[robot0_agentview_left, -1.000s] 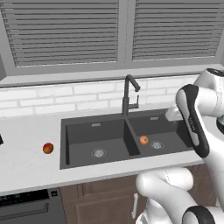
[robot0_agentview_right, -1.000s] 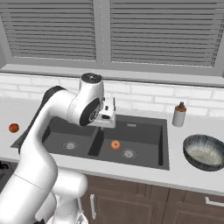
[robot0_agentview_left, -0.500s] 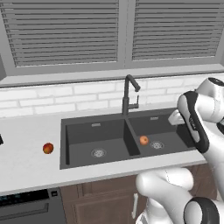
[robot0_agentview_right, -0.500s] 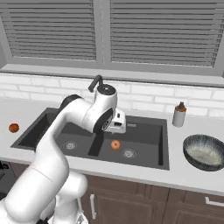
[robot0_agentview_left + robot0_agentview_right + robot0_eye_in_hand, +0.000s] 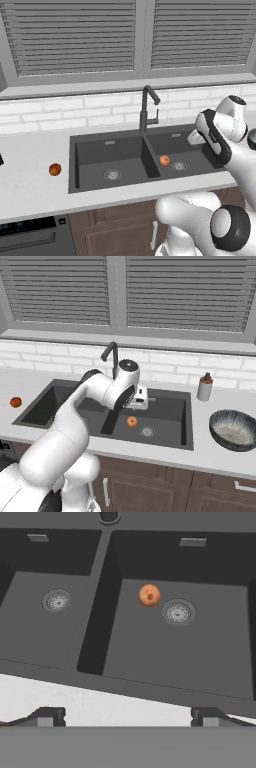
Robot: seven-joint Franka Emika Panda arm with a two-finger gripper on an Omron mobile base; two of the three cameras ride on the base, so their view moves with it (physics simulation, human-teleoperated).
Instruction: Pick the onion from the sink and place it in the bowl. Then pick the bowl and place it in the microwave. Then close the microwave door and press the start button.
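Note:
The onion point(image 5: 164, 160) point(image 5: 132, 421) point(image 5: 149, 595), a small orange ball, lies on the floor of the right basin of the dark sink point(image 5: 125, 155) point(image 5: 170, 426) point(image 5: 200, 657), just left of the drain. My gripper point(image 5: 192, 137) point(image 5: 140, 401) point(image 5: 129, 717) hangs open above the near part of that basin, its fingertips point(image 5: 50, 716) wide apart with nothing between them. In the hand view the onion sits ahead of it and apart from it. The ribbed blue-grey bowl point(image 5: 232, 428) stands upright on the counter right of the sink.
A tall dark faucet point(image 5: 145, 107) point(image 5: 111, 356) rises behind the divider between the basins. A soap bottle point(image 5: 203, 387) stands beside the sink's back right corner. A reddish round fruit point(image 5: 55, 169) point(image 5: 16, 402) lies on the left counter. An oven front point(image 5: 30, 235) sits below left.
The arm has folded down and carried the hand lower and to the right, over the right basin. The jaws have stayed open. The onion and bowl have not moved.

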